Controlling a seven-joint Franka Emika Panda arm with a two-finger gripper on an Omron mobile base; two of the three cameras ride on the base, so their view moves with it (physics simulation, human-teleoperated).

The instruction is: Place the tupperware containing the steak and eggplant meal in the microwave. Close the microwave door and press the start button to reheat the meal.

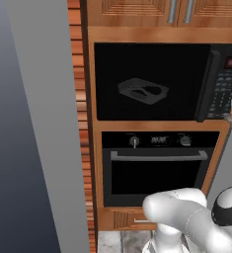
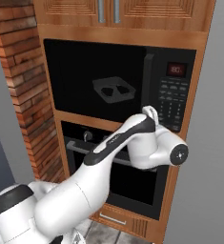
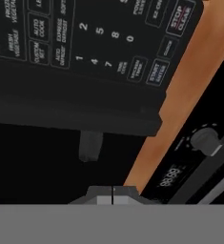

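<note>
The microwave (image 1: 157,81) (image 2: 120,78) is built into the wooden cabinet, and its door (image 1: 149,81) (image 2: 96,78) stands shut. Through the dark window the tupperware (image 1: 143,91) (image 2: 113,89) shows as a dim grey tray inside; the meal in it cannot be made out. The black handle (image 1: 208,84) (image 2: 147,78) (image 3: 90,145) runs beside the keypad (image 1: 225,91) (image 2: 173,102) (image 3: 85,43). My gripper (image 2: 150,113) (image 3: 112,196) is shut with nothing in it, just below the keypad's lower edge. The start button (image 3: 157,72) lies a short way ahead of the tips.
Under the microwave sits the black oven (image 1: 157,170) (image 2: 118,176) with knobs (image 3: 204,139), a display (image 3: 170,177) and a silver bar handle (image 1: 157,157). A brick pillar (image 1: 80,123) (image 2: 25,95) stands left of the cabinet, a grey wall (image 2: 208,167) right.
</note>
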